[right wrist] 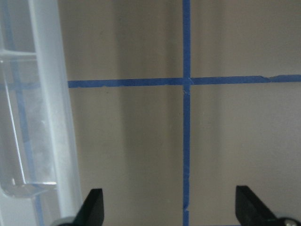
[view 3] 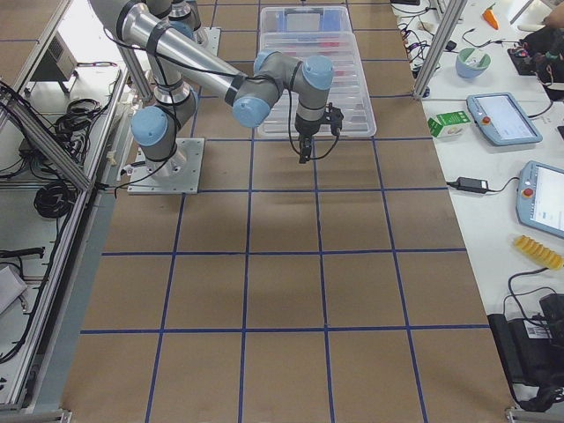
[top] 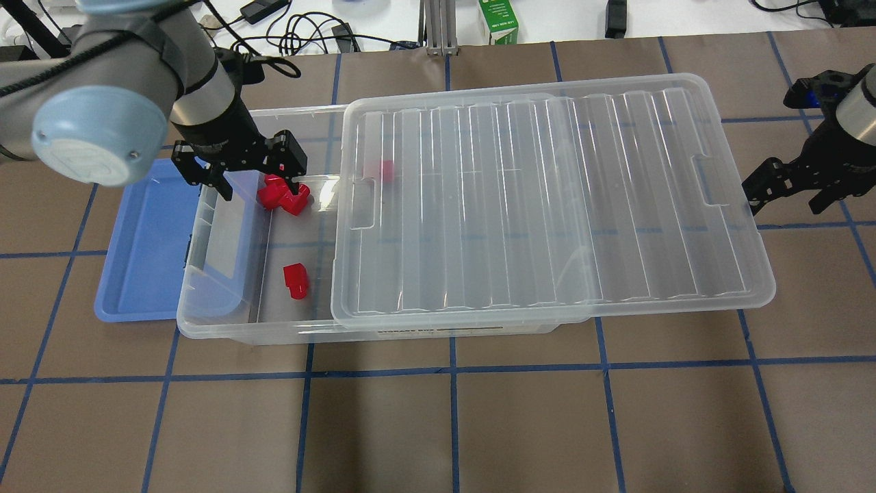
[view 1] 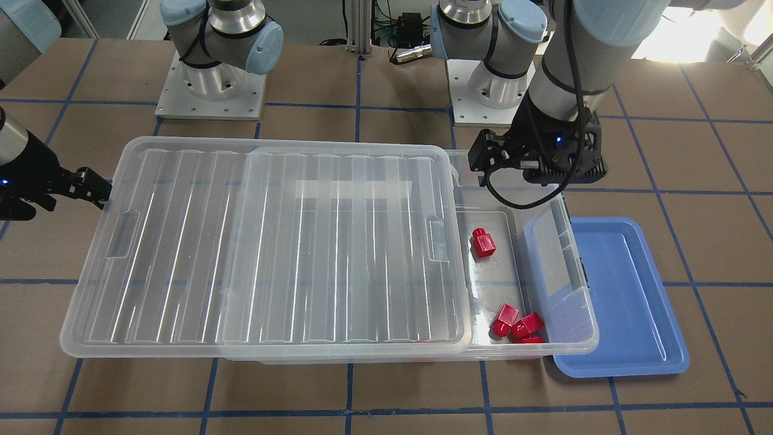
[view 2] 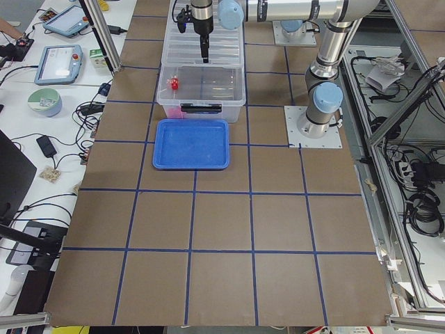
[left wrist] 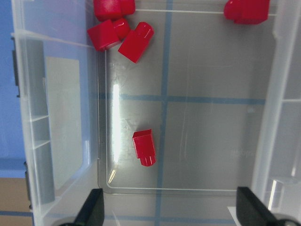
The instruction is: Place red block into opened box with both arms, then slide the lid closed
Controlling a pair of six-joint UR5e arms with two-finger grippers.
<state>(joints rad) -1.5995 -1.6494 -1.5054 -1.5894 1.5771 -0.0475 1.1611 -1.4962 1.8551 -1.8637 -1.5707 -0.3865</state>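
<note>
Though the box (top: 287, 335) is mostly covered, its end on the robot's left stands open. The lid (top: 547, 205) lies flat on the rim, offset toward the robot's right, and overhangs well past the box's other short end. A blue tray (top: 144, 253) sits right against the open end w/ nothing in it; touching or tucked under the rim, can't tell. The left gripper (top: 259, 185) hangs over the open section near the back wall, fingers apart, nothing btwn them. The right gripper (top: 787, 188) sits at the lid's overhanging short end, fingers also apart and empty, w/ the lid's rim just outside one finger. On the box floor the red block (top: 295, 281) lies alone in the open part. Three other red blocks (top: 280, 195) bunch in the front corner, and one more red block (top: 380, 171) shows through the lid.
</note>
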